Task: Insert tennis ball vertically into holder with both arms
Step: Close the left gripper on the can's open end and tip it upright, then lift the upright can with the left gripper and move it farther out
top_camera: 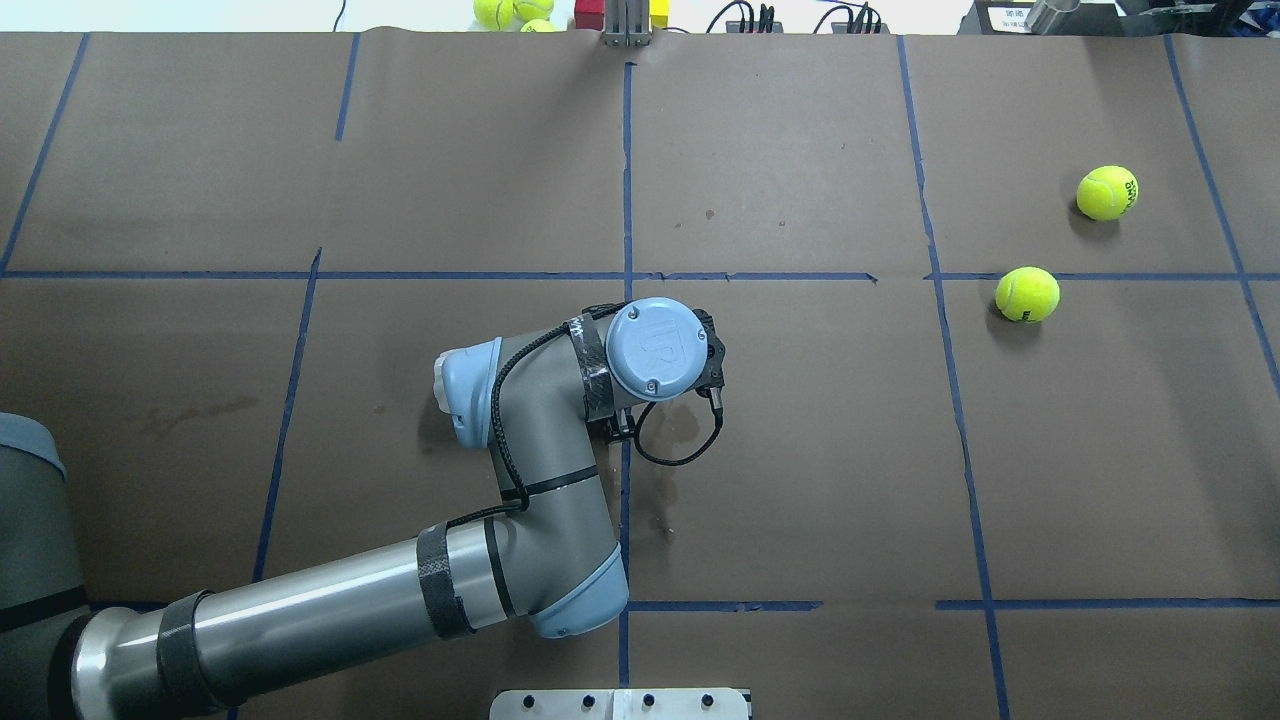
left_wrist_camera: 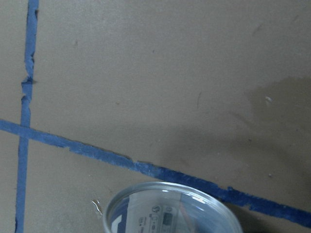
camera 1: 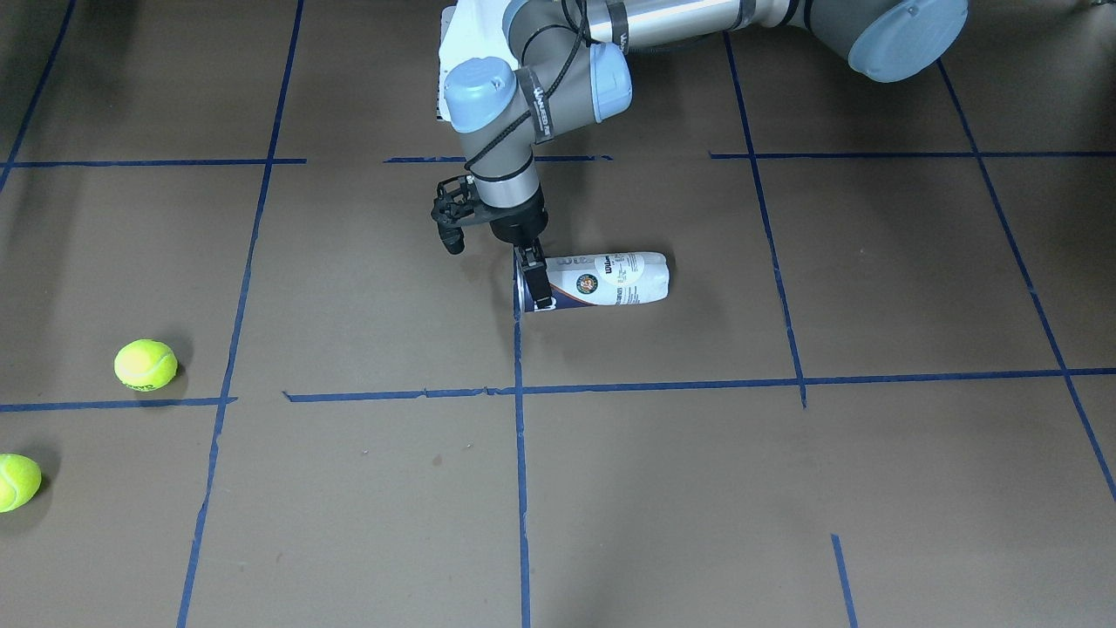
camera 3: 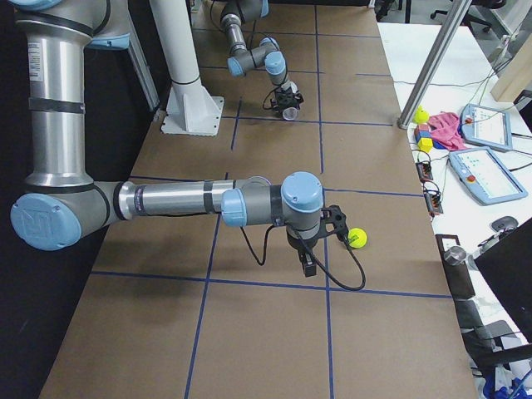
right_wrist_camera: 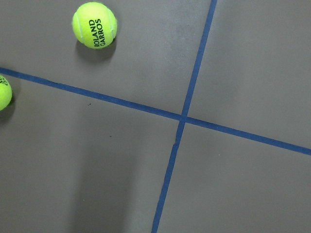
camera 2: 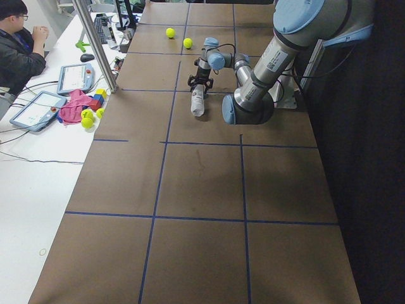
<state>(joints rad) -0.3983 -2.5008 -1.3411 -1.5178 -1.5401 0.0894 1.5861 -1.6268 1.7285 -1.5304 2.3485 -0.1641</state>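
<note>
At the holder's open mouth, front-facing view: left gripper [camera 1: 534,281], one black finger down across the rim. The other finger is well off to the side, so the jaws stand spread. Holder [camera 1: 610,279] lies on its side on the table [camera 1: 697,488]. First tennis ball [camera 1: 146,364] and second tennis ball [camera 1: 13,481] are well apart from the holder, on its mouth side.

Overhead: holder hidden beneath the left arm [top_camera: 650,348].

Exterior right: right gripper [camera 3: 307,264] well apart from the holder, near one ball; jaw state cannot be told.

Left wrist: holder's rim [left_wrist_camera: 170,191] at the bottom edge.

Handling, judged: light, thin-walled, smooth; likely to roll and flex. Hold at the stiffer rim, squeezing gently.
</note>
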